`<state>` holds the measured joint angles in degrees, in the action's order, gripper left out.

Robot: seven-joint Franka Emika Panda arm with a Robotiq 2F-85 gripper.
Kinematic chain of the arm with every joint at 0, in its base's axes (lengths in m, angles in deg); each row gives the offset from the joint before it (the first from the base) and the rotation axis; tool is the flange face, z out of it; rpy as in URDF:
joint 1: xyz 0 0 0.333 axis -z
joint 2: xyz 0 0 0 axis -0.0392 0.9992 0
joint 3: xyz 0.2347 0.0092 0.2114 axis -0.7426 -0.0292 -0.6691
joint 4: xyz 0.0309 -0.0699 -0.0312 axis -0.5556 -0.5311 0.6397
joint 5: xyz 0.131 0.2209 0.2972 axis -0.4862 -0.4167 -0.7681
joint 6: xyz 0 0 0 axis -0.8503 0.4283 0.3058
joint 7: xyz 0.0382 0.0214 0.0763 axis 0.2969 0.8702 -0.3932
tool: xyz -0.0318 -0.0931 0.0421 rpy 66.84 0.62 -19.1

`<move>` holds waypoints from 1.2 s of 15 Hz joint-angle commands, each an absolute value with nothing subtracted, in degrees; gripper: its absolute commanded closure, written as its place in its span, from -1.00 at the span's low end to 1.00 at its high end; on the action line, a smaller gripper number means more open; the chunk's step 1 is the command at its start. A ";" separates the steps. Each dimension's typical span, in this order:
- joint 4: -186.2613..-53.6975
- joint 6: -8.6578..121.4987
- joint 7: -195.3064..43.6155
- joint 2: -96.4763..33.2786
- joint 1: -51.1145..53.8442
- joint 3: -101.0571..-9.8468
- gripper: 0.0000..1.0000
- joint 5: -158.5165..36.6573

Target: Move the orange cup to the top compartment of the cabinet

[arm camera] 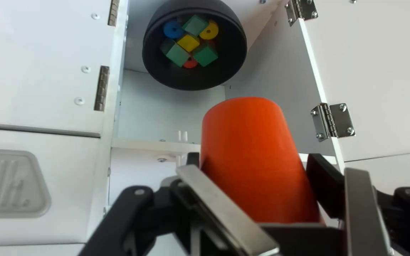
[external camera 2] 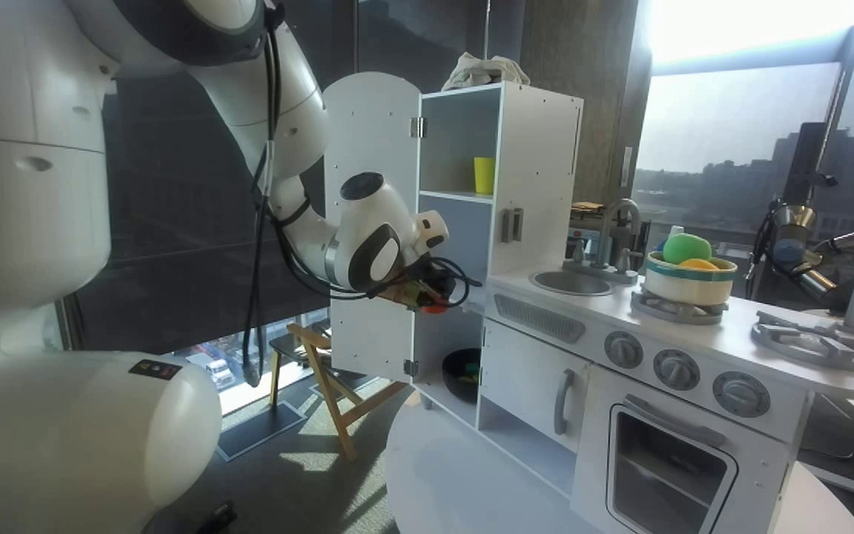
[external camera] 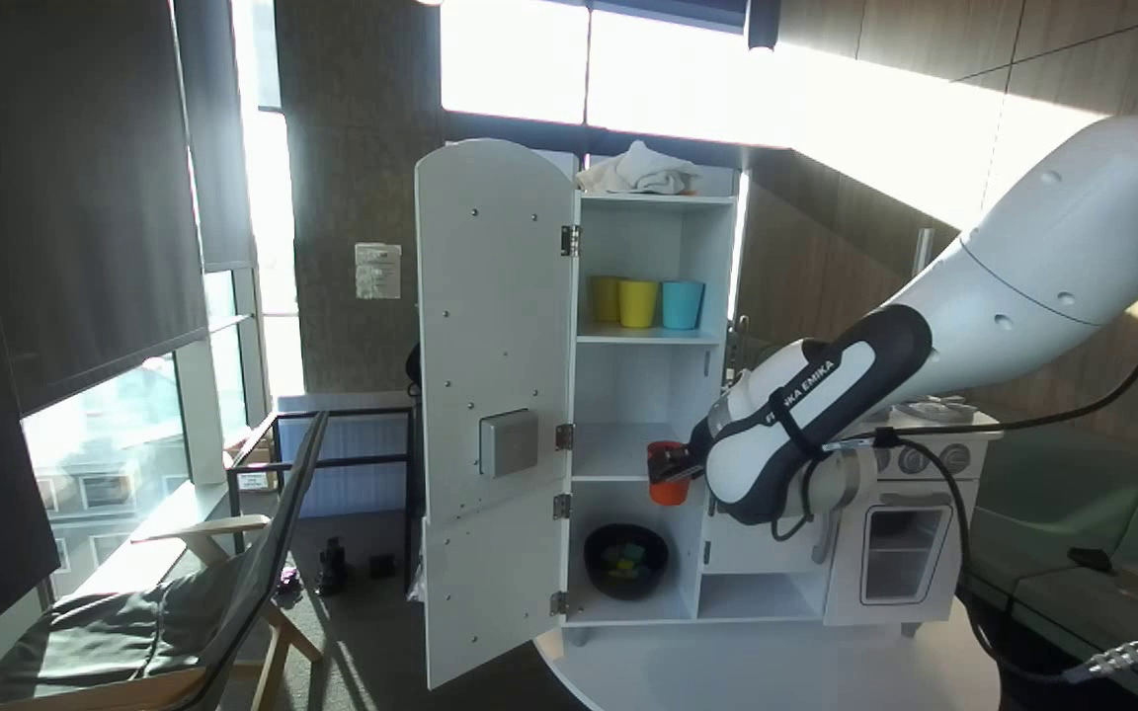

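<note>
The orange cup (external camera: 669, 493) is between the fingers of my gripper (external camera: 673, 464), in the air before the shelf between the middle and lower cubbies of the white cabinet (external camera: 654, 201). In the wrist view, which seems upside down, the gripper (arm camera: 256, 165) is shut on the cup (arm camera: 247, 142), a black pad on either side. In an exterior view the cup (external camera 2: 434, 308) shows only partly below the gripper (external camera 2: 427, 288). The top compartment (external camera: 633, 237) is above the gripper. It holds yellow cups (external camera: 637, 304) and a teal cup (external camera: 683, 305). The cabinet door (external camera: 495, 346) stands open.
A black bowl (external camera: 625, 583) of coloured blocks sits in the lowest cubby; it also shows in the wrist view (arm camera: 194, 80). A cloth (external camera: 640, 170) lies on the cabinet top. A toy stove unit (external camera 2: 531, 378) with a pot (external camera 2: 686, 285) adjoins the cabinet.
</note>
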<state>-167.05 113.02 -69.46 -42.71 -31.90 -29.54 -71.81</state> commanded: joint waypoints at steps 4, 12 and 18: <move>-175.95 116.14 -56.95 -55.22 -33.02 -27.85 -0.01 -74.39; -177.10 110.02 -58.03 -67.03 -7.50 -56.11 -0.01 -71.36; -166.82 97.61 -67.66 -70.78 4.97 -73.03 -0.01 -68.80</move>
<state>-172.48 102.53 -63.09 -69.81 -0.82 -66.50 -70.08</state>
